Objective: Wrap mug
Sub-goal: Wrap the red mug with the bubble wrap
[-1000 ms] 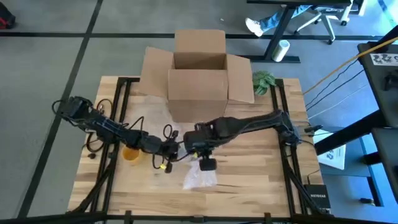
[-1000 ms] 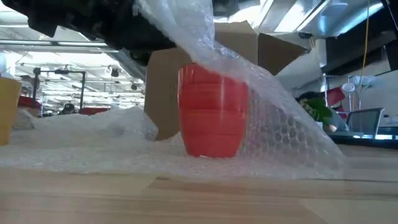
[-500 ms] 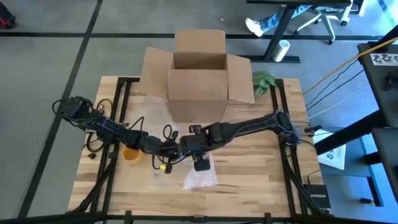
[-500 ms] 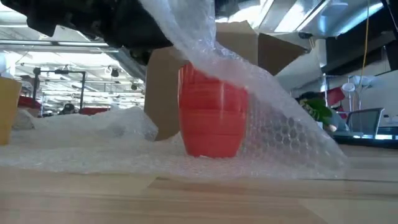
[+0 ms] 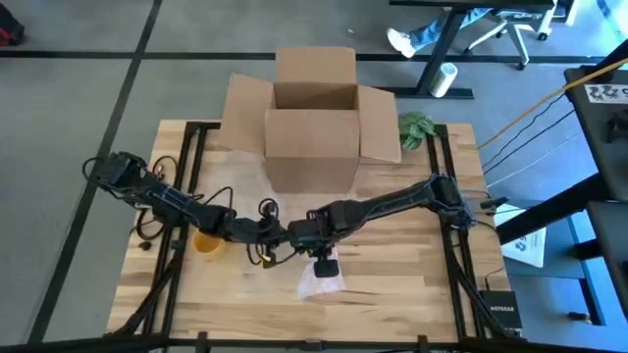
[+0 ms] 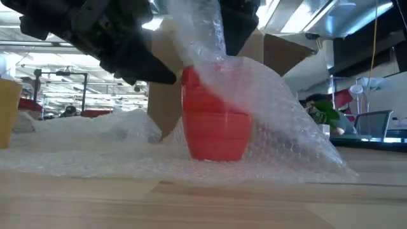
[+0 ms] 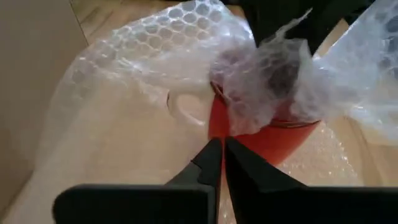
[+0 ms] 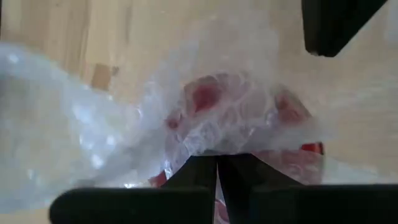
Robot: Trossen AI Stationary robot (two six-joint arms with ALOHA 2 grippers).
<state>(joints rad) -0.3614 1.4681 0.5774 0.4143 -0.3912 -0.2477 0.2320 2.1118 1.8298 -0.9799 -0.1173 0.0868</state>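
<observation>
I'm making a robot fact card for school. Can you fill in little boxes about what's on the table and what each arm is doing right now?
mug: red mug, upright on the wooden table
wrap: bubble wrap draped over the mug's top and one side
right gripper: above the mug, fingers shut on the bubble wrap
left gripper: beside the mug, fingers shut, holding nothing
box: open cardboard box behind the mug
other: yellow cup near the left arm

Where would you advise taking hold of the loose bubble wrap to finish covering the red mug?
Probably the slack flap of the bubble wrap sloping down beside the red mug, approached from that open side: it stands clear of the upright mug, while the right gripper pinches the bunched top.
</observation>
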